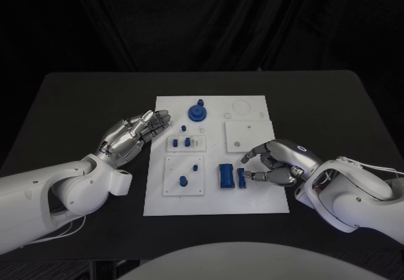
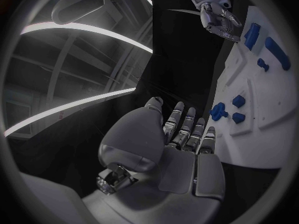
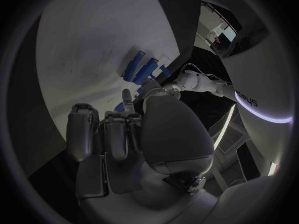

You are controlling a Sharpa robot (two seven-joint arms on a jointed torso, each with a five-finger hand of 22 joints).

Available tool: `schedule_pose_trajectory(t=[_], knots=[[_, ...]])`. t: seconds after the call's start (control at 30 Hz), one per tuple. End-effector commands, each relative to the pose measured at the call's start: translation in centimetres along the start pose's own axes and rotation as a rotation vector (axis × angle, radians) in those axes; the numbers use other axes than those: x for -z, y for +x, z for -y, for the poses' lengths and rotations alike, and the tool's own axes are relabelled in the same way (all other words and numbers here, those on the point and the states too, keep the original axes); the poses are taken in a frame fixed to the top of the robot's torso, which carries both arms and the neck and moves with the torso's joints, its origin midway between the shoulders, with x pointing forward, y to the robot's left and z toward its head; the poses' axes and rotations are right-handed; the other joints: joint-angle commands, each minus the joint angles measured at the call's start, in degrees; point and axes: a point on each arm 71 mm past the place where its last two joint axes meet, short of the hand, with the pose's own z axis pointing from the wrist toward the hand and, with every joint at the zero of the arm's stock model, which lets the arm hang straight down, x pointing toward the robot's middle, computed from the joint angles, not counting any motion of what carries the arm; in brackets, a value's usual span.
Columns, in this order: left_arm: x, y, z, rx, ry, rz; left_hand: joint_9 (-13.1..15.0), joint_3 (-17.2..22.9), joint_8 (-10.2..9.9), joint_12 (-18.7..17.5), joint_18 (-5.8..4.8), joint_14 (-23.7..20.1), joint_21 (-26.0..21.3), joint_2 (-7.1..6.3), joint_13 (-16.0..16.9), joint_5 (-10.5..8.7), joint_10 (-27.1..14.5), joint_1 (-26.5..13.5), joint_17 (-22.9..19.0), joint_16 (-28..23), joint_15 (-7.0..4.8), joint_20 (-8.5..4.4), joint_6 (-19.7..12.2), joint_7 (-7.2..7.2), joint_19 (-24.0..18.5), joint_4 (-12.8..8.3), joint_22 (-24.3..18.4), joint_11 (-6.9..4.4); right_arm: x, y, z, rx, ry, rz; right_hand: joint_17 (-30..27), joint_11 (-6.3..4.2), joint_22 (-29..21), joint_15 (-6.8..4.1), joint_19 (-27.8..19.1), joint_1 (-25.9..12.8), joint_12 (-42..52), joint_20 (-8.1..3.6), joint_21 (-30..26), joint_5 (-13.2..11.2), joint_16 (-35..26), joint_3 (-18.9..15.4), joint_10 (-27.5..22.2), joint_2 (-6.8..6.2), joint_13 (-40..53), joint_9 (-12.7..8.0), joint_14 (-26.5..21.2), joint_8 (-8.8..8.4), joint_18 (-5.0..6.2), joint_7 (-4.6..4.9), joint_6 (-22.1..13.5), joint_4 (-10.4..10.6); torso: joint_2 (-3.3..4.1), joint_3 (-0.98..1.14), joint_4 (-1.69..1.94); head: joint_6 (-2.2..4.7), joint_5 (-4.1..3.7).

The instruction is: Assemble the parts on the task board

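The white task board (image 1: 253, 198) lies mid-table. On it stand a round blue part (image 1: 197, 112) at the far end, two small pegs (image 1: 181, 142), two more small pieces (image 1: 183, 181) in a lower inset, and two long blue bars (image 1: 226, 176) side by side. My right hand (image 1: 276, 162) hovers over the board's right side, fingers curved, fingertips right beside the narrower bar (image 1: 241, 177) and holding nothing I can see. The right wrist view shows the same bars (image 3: 142, 68) just past my fingers (image 3: 127, 97). My left hand (image 1: 135, 133) floats open at the board's left edge, fingers spread toward the pegs (image 2: 238, 109).
A square white inset (image 1: 248, 135) and a ring outline (image 1: 241, 107) mark the board's far right part. The black table (image 1: 84, 99) runs wide on both sides of the board. In the left wrist view the right hand (image 2: 219, 20) shows across the board (image 2: 261, 114).
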Motion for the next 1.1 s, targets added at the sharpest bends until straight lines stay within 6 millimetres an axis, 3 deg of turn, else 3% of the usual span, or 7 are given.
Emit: schedule_pose_trajectory(t=[0.03,0.27,0.57,0.87,1.1], knots=[[-0.02,-0.07,1.40,0.014,0.201,0.010,-0.1,0.0,0.1,-0.4,-0.20,-0.2,-0.2,0.35,-0.1,0.44,-0.5,0.7,0.0,-0.3,0.30,0.73,-0.5,2.73,0.0,0.0,-0.1,-0.04,0.03,0.37,-0.06,0.021,-0.014,-0.032,15.1,-0.47,12.5,-0.28,2.8,0.9,0.1,-0.21,0.2,2.2,0.1,0.4,5.9,-0.01,15.1,-1.0,6.0,-0.92,-1.12,-0.08,0.6,-0.3,0.00,0.05,-0.08,0.01,-0.09],[-0.24,-0.21,1.19,0.023,0.186,0.009,-0.1,0.7,0.1,-0.7,0.64,0.0,-0.2,0.44,-0.1,0.84,-0.6,1.9,0.1,0.1,0.57,1.79,-0.7,2.93,0.0,-1.0,0.0,0.24,0.04,0.79,-0.07,0.020,-0.007,-0.054,15.1,-0.35,12.4,-0.23,2.7,1.0,0.1,-0.19,0.2,2.4,0.1,0.5,5.9,0.06,15.1,-1.4,6.0,-1.01,-1.11,0.01,1.6,-0.2,0.15,0.13,-0.13,0.01,-0.06],[-0.37,-0.47,1.02,0.027,0.169,0.012,-0.1,1.1,0.1,-0.8,0.93,0.3,-0.1,0.54,-0.1,0.96,-0.6,2.3,0.1,0.6,0.84,2.33,-0.7,3.13,0.1,-1.3,0.0,0.46,0.09,1.15,-0.16,0.016,-0.003,-0.067,15.1,0.18,12.4,0.19,2.7,0.8,0.1,0.10,0.1,1.8,0.1,0.5,5.9,0.34,15.1,-1.9,6.0,-0.55,-1.10,-0.20,5.3,0.2,0.16,-0.04,0.07,0.01,-0.17],[-0.51,-0.69,0.87,0.031,0.155,0.015,-0.1,1.4,0.1,-0.7,1.24,0.5,0.0,0.56,0.0,1.00,-0.5,2.5,0.2,1.2,1.07,2.79,-0.8,3.32,0.3,-1.6,0.2,0.71,0.00,1.26,-0.09,0.017,0.007,-0.069,15.1,-0.05,12.3,0.13,2.5,0.7,0.1,0.16,-0.3,1.6,0.1,0.5,5.9,0.47,15.1,-2.1,6.0,-0.59,-1.00,-0.28,6.0,0.4,0.17,-0.12,0.10,0.01,-0.19],[-0.60,-0.73,0.77,0.032,0.149,0.013,0.0,1.5,0.1,-0.5,1.27,0.7,0.1,0.58,0.0,1.03,-0.3,2.7,0.2,1.5,1.17,2.90,-0.7,3.41,0.3,-1.7,0.2,0.87,-0.14,1.37,0.07,0.047,0.025,-0.076,15.1,-0.44,11.8,-0.25,1.8,-1.4,0.1,-0.12,-1.8,-0.8,0.1,-0.2,5.9,0.72,15.1,-5.1,6.0,-4.97,-0.64,0.08,1.2,0.8,0.16,-0.12,0.11,0.01,-0.15]])
